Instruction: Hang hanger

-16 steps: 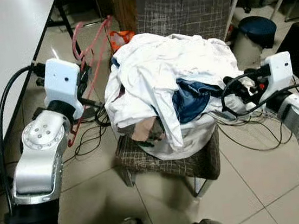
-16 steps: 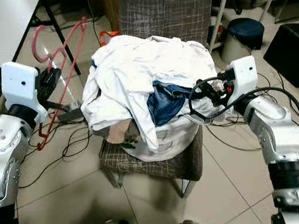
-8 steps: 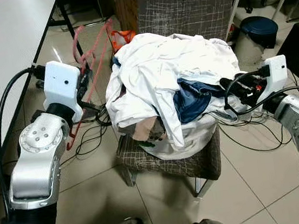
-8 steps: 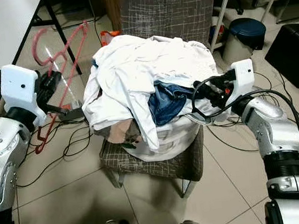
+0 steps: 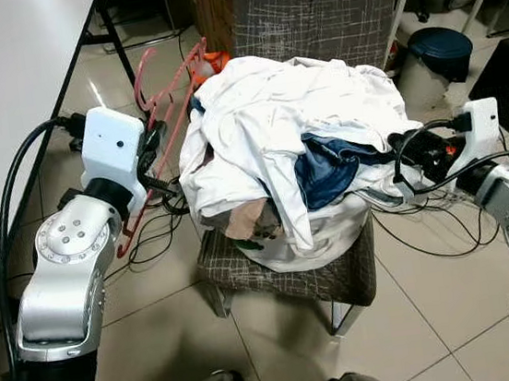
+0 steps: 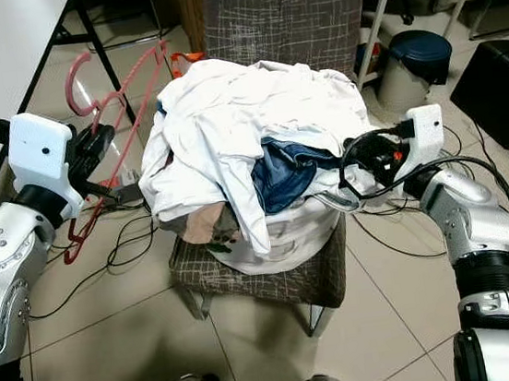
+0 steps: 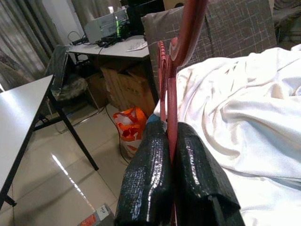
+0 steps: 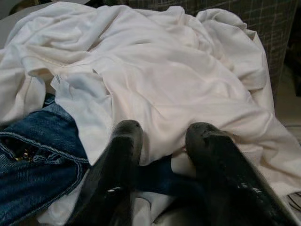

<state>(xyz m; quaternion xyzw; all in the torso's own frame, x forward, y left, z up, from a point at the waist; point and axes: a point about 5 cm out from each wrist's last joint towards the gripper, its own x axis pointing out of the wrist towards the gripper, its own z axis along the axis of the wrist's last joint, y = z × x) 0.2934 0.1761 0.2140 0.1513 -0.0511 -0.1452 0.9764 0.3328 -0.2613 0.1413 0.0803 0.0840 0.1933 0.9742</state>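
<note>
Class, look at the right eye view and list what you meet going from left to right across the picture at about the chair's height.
Left gripper shut on the red hanger → heap of white clothes on the chair → blue jeans → right gripper, open, at the heap's edge → dark bin.

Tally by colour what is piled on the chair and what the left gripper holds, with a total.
White garments: 1 heap, separate pieces cannot be told apart
Blue denim garment: 1
Red hanger, clamped in the left gripper: 1
Brown and tan clothes: some, at the heap's front left
Total: at least 4 colour groups; the right gripper hangs open over the pile, holding nothing.
</note>
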